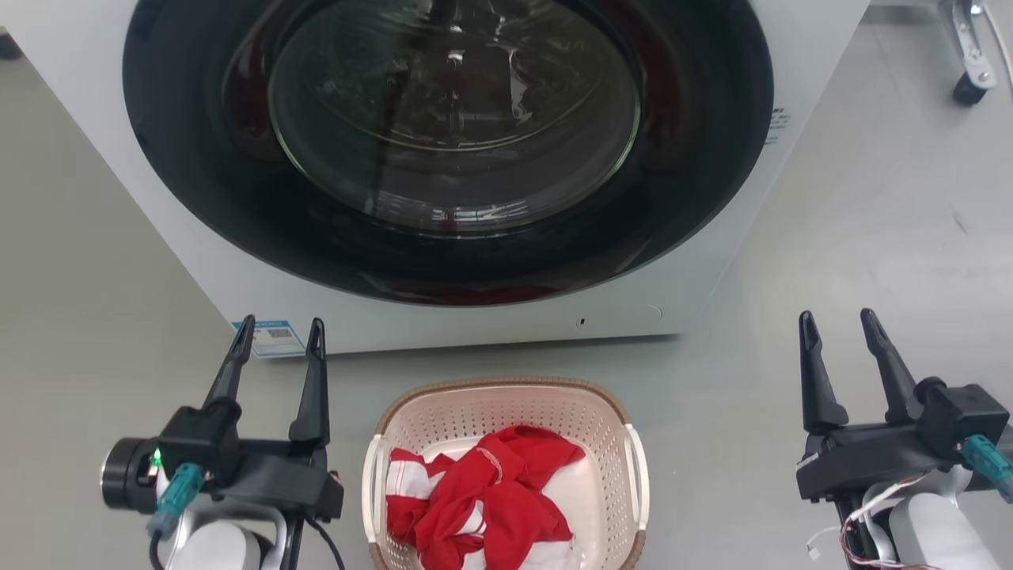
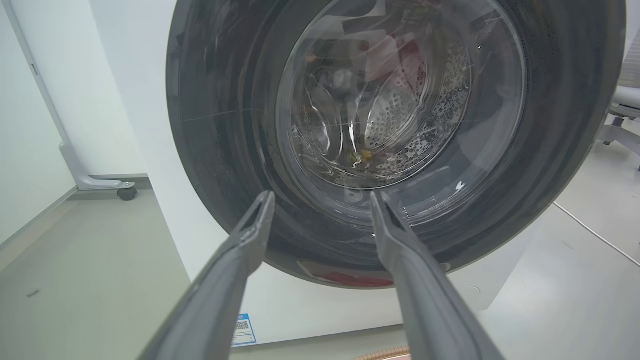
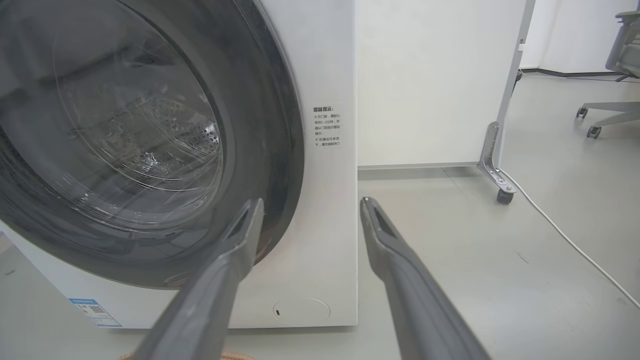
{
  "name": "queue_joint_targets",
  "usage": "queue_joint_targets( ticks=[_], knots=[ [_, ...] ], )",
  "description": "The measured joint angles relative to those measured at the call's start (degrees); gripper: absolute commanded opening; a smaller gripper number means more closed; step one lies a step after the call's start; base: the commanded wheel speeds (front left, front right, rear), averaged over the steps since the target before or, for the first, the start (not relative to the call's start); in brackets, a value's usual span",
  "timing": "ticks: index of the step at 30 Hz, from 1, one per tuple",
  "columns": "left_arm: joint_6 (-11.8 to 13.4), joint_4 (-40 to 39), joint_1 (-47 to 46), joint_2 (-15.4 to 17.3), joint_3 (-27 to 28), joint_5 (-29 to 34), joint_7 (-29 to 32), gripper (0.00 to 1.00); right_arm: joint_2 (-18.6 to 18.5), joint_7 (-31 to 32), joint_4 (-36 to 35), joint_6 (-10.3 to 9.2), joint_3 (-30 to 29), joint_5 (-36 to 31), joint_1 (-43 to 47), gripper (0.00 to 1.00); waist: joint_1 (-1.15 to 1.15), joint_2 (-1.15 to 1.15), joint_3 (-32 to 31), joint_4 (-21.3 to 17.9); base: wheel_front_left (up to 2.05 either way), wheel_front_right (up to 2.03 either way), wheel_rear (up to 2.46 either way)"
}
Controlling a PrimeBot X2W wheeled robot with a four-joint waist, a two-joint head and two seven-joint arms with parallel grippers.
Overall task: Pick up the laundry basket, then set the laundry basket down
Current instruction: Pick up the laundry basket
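Down on the floor (image 1: 870,198), right in front of the washing machine (image 1: 475,332), the laundry basket (image 1: 498,385) is being seen between the two grippers. Red and white clothes (image 1: 483,507) are being held inside it. One white handle is being shown on each side, so one is facing each arm. The left gripper (image 1: 282,323) is being held wide open with nothing in it, near the left handle (image 1: 369,491). The right gripper (image 1: 837,317) is being held wide open and empty too, but well apart from the right handle (image 1: 638,475). Both pairs of fingers are being pointed at the washing machine, past the basket and not at it. The basket is being judged to lie inward and lower from each gripper. The left arm is being judged the nearer one, so the right arm probably has more way to go.
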Motion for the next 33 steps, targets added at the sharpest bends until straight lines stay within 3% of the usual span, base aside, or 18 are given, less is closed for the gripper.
queue_joint_targets(
  ticks=[17, 33],
  knots=[
    [1.3, -8.3, 9.8, 1.0, -0.2, 0.0, 1.4, 1.0, 0.3, 0.0, -3.4, -0.01, 1.1, -0.3, 7.0, 1.0, 0.0, 0.0, -6.0, -0.1, 0.0, 0.0, 0.0],
    [2.5, -14.6, 13.5, 1.1, 0.6, -0.1, 4.4, 1.0, 0.7, 0.5, -8.4, -0.37, 1.7, -0.6, 9.2, 1.0, 0.0, 0.01, -6.5, 0.0, 0.0, 0.0, 0.0]
  ],
)
